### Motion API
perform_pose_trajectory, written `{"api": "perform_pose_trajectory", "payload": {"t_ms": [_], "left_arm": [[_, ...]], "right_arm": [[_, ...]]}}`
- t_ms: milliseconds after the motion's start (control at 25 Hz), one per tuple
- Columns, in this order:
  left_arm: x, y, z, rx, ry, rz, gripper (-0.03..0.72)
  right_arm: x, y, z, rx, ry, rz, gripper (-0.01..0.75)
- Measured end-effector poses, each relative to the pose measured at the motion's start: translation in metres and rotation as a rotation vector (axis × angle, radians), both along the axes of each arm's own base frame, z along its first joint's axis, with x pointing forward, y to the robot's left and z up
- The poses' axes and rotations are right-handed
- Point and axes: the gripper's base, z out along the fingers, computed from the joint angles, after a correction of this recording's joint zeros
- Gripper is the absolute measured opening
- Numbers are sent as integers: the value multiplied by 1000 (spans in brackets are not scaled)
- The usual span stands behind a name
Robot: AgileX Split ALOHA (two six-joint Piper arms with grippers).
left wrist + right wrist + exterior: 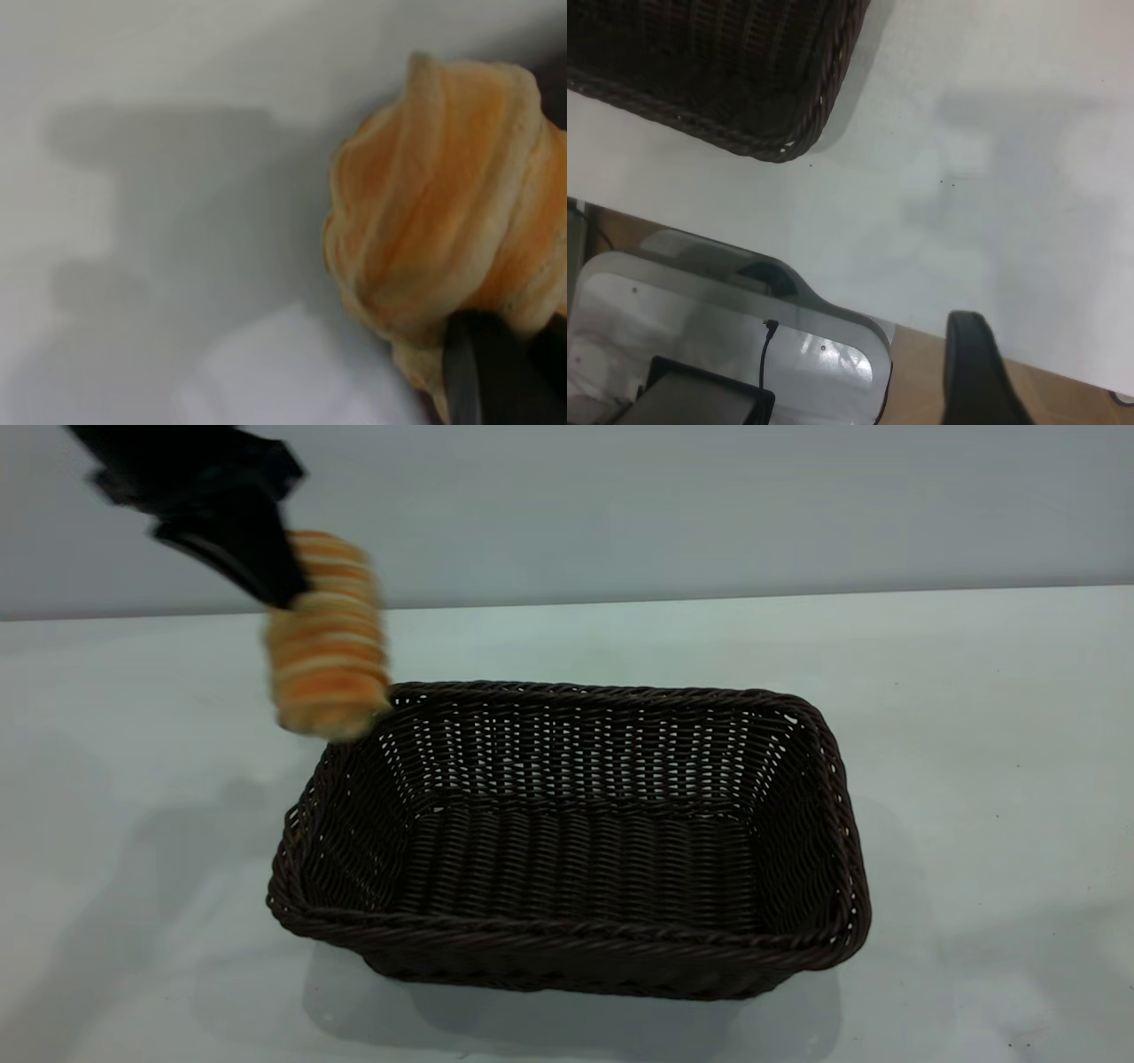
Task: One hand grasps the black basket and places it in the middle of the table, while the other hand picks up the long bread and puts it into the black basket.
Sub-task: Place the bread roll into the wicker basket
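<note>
The black basket (567, 943) stands on the table (974, 735) near its middle, and nothing lies in it. My left gripper (288, 586) is shut on the long bread (328, 646) and holds it in the air, hanging end-down over the basket's far left corner. The bread's orange and cream stripes face the exterior view. In the left wrist view the bread (443, 204) is at the right beside one black finger (478, 376). My right gripper (973, 367) is off the table's edge, apart from the basket's corner (780, 133), and is out of the exterior view.
A plain grey wall (709, 505) runs behind the table. In the right wrist view the table edge (833, 292) shows, with a pale grey base plate (700, 328) and a black cable (766, 354) below it.
</note>
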Motion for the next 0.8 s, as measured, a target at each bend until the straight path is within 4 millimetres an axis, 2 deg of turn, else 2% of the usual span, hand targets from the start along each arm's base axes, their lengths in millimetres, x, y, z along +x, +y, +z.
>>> {"api": "perform_pose_trajectory", "payload": {"t_ms": [200,400,480,680,800], "left_arm": [[-20,-44,4,-112,60,-182,47],[-25,-56,4,-120,59,-216,91],[-24,-56,4,-121,55,-215,152],[-24,-57,5,-136,56,-207,393],[-25,-56,7,-124,67,-189,505]], "right_arm": [[0,0,0,0,0,0,446],[0,0,0,0,0,0,446],[0,0,0,0,0,0,446],[0,0,0,0,0,0,446],[0,0,0,0,0,0,446]]}}
